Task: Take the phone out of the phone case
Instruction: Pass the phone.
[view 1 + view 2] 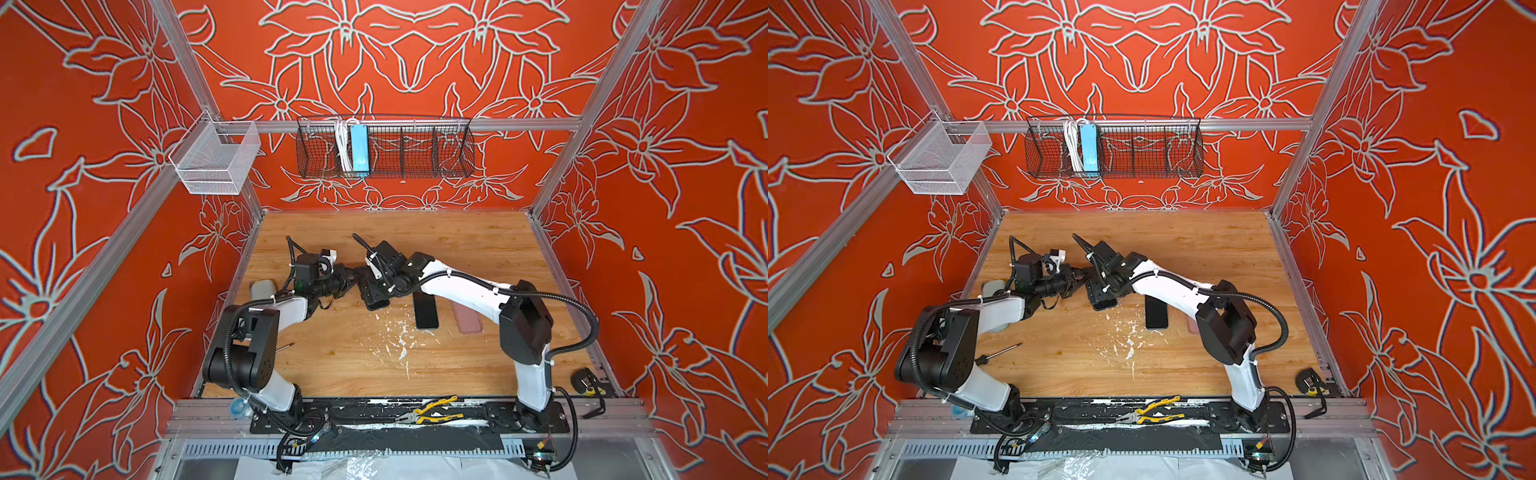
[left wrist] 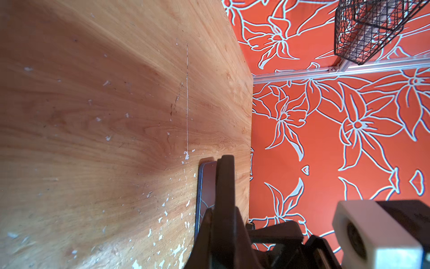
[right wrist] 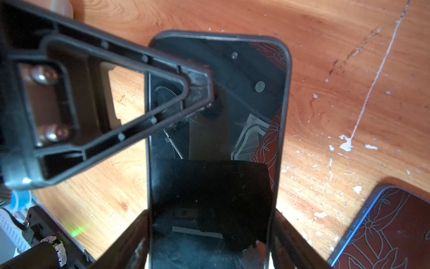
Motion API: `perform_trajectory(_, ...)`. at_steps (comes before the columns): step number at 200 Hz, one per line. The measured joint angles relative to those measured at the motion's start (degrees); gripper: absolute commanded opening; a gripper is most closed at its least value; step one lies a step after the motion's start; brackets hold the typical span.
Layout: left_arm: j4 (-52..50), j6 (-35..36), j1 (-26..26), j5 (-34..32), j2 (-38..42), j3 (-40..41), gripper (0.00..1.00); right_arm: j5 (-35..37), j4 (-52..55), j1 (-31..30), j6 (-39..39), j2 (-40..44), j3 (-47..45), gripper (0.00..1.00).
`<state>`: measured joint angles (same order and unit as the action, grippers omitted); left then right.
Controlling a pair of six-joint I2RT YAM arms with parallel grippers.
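A dark phone (image 3: 244,69) with a dark rim hangs well above the table, and my right gripper (image 3: 209,214) is shut on it across its width. In both top views it shows under that gripper (image 1: 376,297) (image 1: 1102,297). My left gripper (image 2: 217,184) is shut, and its fingers (image 3: 197,88) pinch the held phone's side edge. The dusty-pink phone case (image 1: 467,320) (image 1: 1192,326) lies flat on the table, partly hidden under my right arm. A second dark phone (image 1: 426,313) (image 3: 391,228) lies beside the case.
A pale grey slab (image 1: 264,291) lies at the table's left edge, with a screwdriver (image 1: 1003,351) nearer the front. Pliers (image 1: 432,411) rest on the front rail and a tape measure (image 1: 586,380) sits at the front right. A black wire basket (image 1: 384,149) and a white mesh basket (image 1: 216,160) hang on the walls.
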<state>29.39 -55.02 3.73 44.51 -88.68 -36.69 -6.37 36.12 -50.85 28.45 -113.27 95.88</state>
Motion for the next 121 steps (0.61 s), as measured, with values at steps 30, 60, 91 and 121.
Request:
perform_trajectory(30, 0.3, -0.4, 0.0, -0.5, 2.0, 0.7, 0.0, 0.0, -0.7, -0.2, 0.0, 1.1, -0.6, 0.71)
perform_trajectory(60, 0.2, -0.9, 0.0, -0.9, 4.0, 0.9, 0.0, 0.0, -2.1, -0.3, -0.1, 2.7, -2.0, 0.79)
perform_trajectory(91, 0.2, -2.1, 0.0, -2.8, 7.1, 1.6, 0.0, 0.0, -4.3, -0.3, 0.6, 5.2, -3.9, 0.83)
perform_trajectory(121, 0.3, -3.0, 0.0, -4.8, 10.3, 1.6, 0.0, -0.7, -7.3, 0.0, 1.4, 9.2, -7.6, 0.84)
